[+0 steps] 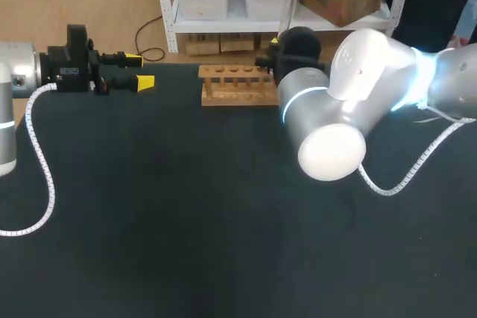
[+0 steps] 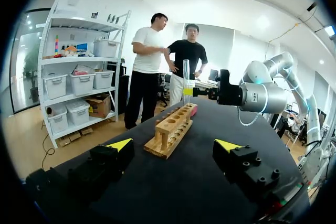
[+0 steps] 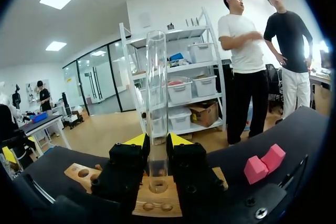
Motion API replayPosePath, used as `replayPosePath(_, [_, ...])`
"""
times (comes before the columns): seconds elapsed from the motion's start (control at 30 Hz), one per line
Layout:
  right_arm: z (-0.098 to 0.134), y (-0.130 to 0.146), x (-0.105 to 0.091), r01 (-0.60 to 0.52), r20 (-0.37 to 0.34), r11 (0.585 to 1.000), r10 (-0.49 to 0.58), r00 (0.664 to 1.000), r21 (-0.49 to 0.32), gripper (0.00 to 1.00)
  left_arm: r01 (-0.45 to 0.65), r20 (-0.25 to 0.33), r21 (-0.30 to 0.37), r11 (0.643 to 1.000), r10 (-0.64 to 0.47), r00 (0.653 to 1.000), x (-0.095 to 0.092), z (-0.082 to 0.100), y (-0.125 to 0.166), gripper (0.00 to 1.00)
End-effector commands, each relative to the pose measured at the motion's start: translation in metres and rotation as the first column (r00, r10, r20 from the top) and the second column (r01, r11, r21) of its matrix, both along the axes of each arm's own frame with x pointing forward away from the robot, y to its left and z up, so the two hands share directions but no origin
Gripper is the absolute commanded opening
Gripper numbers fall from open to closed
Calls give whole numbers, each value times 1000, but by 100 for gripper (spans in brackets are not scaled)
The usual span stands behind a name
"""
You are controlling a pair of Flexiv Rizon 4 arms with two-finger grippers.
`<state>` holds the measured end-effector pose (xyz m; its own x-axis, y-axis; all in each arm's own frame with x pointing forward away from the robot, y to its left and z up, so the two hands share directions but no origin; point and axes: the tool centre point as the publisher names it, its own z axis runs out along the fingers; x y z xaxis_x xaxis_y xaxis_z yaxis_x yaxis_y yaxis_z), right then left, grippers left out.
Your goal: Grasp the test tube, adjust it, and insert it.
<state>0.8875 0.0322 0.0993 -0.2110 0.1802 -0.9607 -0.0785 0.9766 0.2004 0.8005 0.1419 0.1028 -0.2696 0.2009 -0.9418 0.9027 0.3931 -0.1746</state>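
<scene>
Right claw pinches the tube upright over the rack; left claw is spread with nothing in it.
Head view: left claw hangs over the table well apart from the rack; the right arm hides part of its own claw. Left wrist view: left claw wide apart, rack ahead; right claw holds the tube low on its body, above the rack's far end. Right wrist view: right claw pressed on the tube from both sides, foot right at a hole in the rack; can't tell if it's in. Pink block beside. Tube looks like glass: probably light, stiff, slick, breakable. Low grip with light squeeze seems right.
</scene>
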Motion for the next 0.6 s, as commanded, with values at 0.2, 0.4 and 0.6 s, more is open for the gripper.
replayPosePath(0.2, [-23, -1, 1, -84, 0, 996, 84, 996, 28, 0, -2, 5, -3, 1000, 2, 1000, -1, -1, 0, 100])
replayPosePath(0.4, [-29, 0, 1, -95, -11, 995, 96, 995, 30, 0, -2, 5, -3, 1000, 2, 1000, -1, -1, 0, 100])
replayPosePath(0.6, [-32, -1, -1, -100, -19, 994, 101, 995, 32, 0, -2, 5, -3, 1000, 2, 1000, -1, -1, 0, 100])
